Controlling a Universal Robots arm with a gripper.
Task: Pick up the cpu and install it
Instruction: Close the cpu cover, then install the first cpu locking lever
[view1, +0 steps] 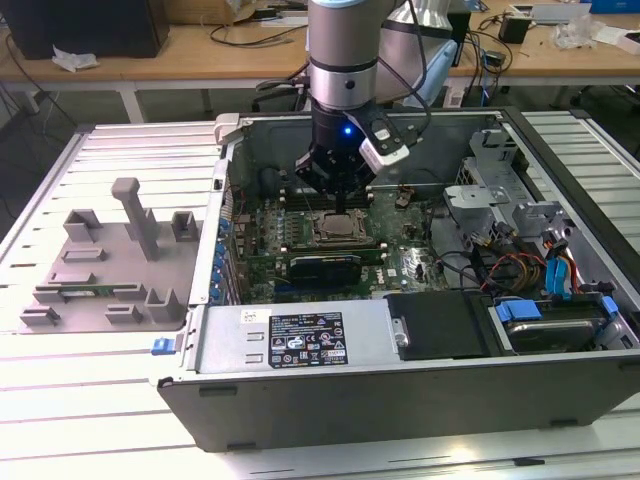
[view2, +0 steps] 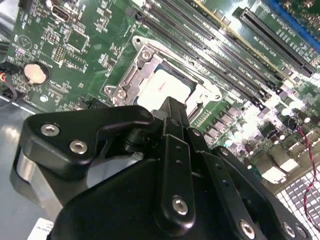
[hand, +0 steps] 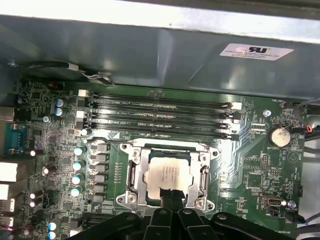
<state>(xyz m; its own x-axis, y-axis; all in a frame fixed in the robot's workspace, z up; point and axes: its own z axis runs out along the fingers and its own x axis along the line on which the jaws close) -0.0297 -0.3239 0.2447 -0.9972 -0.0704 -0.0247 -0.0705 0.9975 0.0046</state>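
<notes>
Claw (view1: 340, 207): fingers drawn together, tips meeting, nothing gripped between them. Both wrist views (hand: 170, 193) (view2: 173, 106) show the same. It hangs tip-down inside the open computer case (view1: 420, 390), directly over the socket frame (hand: 134, 172).

Cpu (hand: 167, 172): lies flat within the socket frame, silver top up. Its pale rim shows except where the claw tips cover the near edge. It sits the same way in the second wrist view (view2: 167, 86) and appears small in the exterior view (view1: 338, 228). Cannot tell whether the tips touch the cpu or stop just above it.

Around the socket frame, first wrist view:
- A thin metal rod (hand: 107, 140) lies just beside the frame, on the side away from the claw.
- Four long memory slots (hand: 160, 119) run parallel just beyond that rod.
- A row of pale-topped capacitors (hand: 78, 165) stands beside one flank of the frame.
- A coin cell (hand: 278, 136) sits well off the opposite flank.
- All are mounted on the green motherboard (hand: 250, 172).

Exterior view:
- A silver box with a printed label (view1: 300, 342) lies between the socket frame and the case's near wall.
- Coloured cables (view1: 520, 268) bunch to the exterior view's right of the frame.
- A grey moulded holder (view1: 110, 262) rests outside the case, well to the exterior view's left of the frame, on the white slatted counter (view1: 90, 410).
</notes>
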